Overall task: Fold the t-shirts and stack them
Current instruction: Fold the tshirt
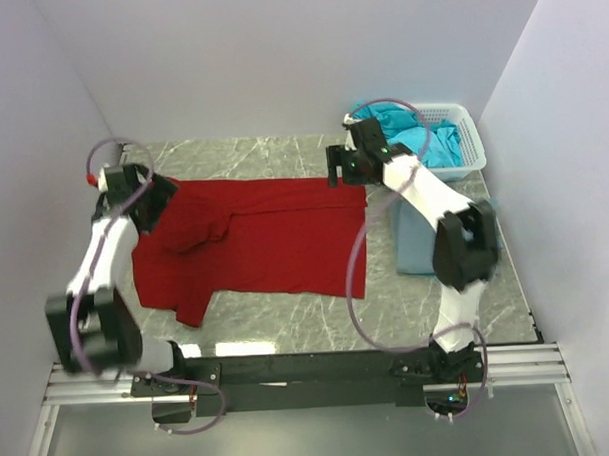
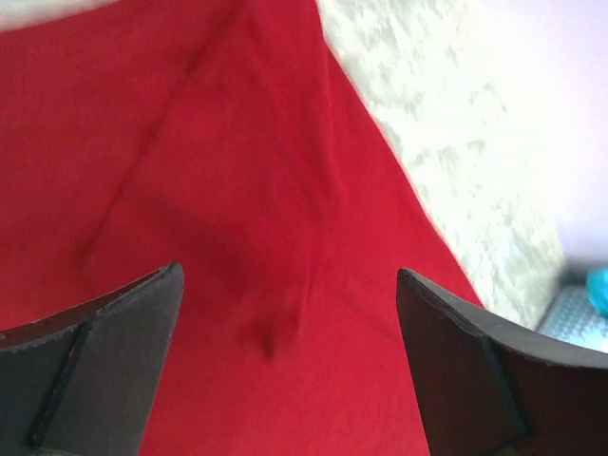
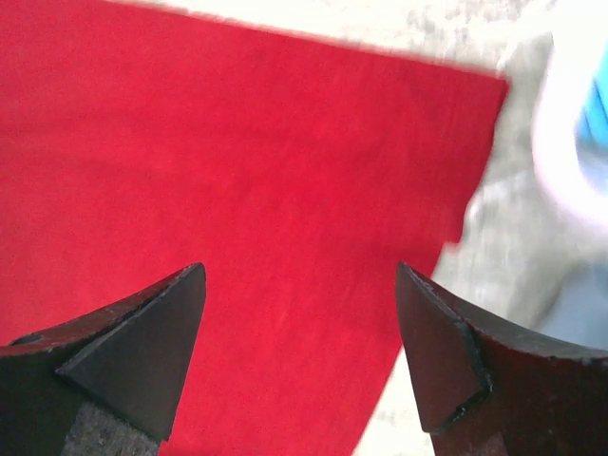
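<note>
A dark red t-shirt [image 1: 270, 239] lies spread across the marble table, its far left part folded over, one sleeve sticking out at the near left. My left gripper [image 1: 161, 198] is open over the shirt's far left corner; red cloth [image 2: 285, 237] fills the space between its fingers. My right gripper [image 1: 334, 167] is open over the shirt's far right corner [image 3: 285, 209]. A folded grey-blue t-shirt [image 1: 417, 246] lies at the right, partly under the right arm. Turquoise t-shirts [image 1: 426, 139] fill the white basket.
The white lattice basket [image 1: 472, 147] stands at the back right corner. Grey walls close in the table on the left, back and right. Bare marble [image 1: 288, 324] shows in front of the red shirt, and the black rail runs along the near edge.
</note>
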Motion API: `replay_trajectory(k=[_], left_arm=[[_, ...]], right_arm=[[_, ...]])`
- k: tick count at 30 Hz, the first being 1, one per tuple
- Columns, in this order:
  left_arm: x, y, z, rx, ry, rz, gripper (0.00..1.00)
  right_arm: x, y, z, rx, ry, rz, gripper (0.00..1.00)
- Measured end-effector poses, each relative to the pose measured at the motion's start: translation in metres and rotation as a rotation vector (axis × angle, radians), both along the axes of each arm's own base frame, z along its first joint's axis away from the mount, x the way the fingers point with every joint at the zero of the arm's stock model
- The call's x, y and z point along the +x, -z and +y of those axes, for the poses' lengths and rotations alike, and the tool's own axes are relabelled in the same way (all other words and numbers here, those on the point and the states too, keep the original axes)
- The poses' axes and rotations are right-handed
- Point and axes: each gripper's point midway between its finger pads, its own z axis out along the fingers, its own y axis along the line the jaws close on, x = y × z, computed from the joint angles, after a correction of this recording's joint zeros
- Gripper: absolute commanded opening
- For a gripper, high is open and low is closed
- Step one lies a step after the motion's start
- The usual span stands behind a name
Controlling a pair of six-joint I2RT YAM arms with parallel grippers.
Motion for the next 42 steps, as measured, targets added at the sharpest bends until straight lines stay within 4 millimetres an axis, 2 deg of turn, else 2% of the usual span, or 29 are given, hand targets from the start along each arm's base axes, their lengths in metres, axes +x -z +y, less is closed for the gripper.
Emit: replay_trajectory(k=[1, 3, 5, 7, 8, 11, 13, 15, 20, 24, 28, 34, 36, 37, 38, 42], left_arm=[[-0.013, -0.004, -0.007, 0.001, -0.004, -0.013, 0.99], [-0.046, -0.001, -0.034, 0.000, 0.019, 0.007, 0.99], [-0.072, 0.014, -0.067, -0.010, 0.072, 0.061, 0.99], [-0.101, 0.035, -0.094, -0.019, 0.122, 0.131, 0.99], [-0.121, 0.049, -0.107, -0.029, 0.144, 0.182, 0.99], [-0.169, 0.077, -0.114, -0.042, 0.132, 0.289, 1.00], [-0.192, 0.086, -0.107, -0.038, 0.081, 0.338, 0.99], [-0.209, 0.090, -0.096, -0.024, 0.007, 0.375, 0.99], [-0.230, 0.097, -0.070, 0.039, -0.153, 0.430, 0.99], [-0.236, 0.102, -0.049, 0.115, -0.260, 0.456, 0.99], [-0.241, 0.115, -0.037, 0.166, -0.314, 0.517, 0.93], [-0.245, 0.118, -0.033, 0.161, -0.360, 0.508, 0.67], [-0.245, 0.116, -0.032, 0.151, -0.367, 0.484, 0.47], [-0.244, 0.114, -0.032, 0.140, -0.375, 0.465, 0.21], [-0.243, 0.112, -0.032, 0.128, -0.386, 0.447, 0.12], [-0.241, 0.109, -0.032, 0.122, -0.388, 0.420, 0.08]], right_arm=[[-0.011, -0.011, 0.000, 0.020, 0.000, -0.033, 0.87], [-0.038, -0.031, -0.002, 0.063, 0.004, -0.085, 0.87], [-0.060, -0.039, -0.004, 0.099, 0.007, -0.120, 0.87], [-0.081, -0.034, -0.009, 0.117, 0.021, -0.120, 0.87], [-0.090, -0.027, -0.013, 0.120, 0.032, -0.110, 0.87], [-0.111, 0.001, -0.021, 0.114, 0.058, -0.054, 0.87], [-0.123, 0.020, -0.026, 0.102, 0.071, -0.007, 0.87], [-0.131, 0.031, -0.031, 0.086, 0.084, 0.021, 0.87], [-0.128, 0.031, -0.034, 0.078, 0.107, 0.011, 0.87], [-0.127, 0.030, -0.034, 0.080, 0.107, 0.007, 0.87], [-0.126, 0.030, -0.036, 0.067, 0.119, 0.001, 0.87], [-0.125, 0.031, -0.039, 0.055, 0.130, -0.005, 0.87], [-0.125, 0.031, -0.040, 0.053, 0.132, -0.005, 0.87], [-0.125, 0.031, -0.040, 0.052, 0.133, -0.006, 0.87], [-0.125, 0.031, -0.040, 0.051, 0.134, -0.006, 0.87], [-0.125, 0.031, -0.041, 0.047, 0.137, -0.005, 0.87]])
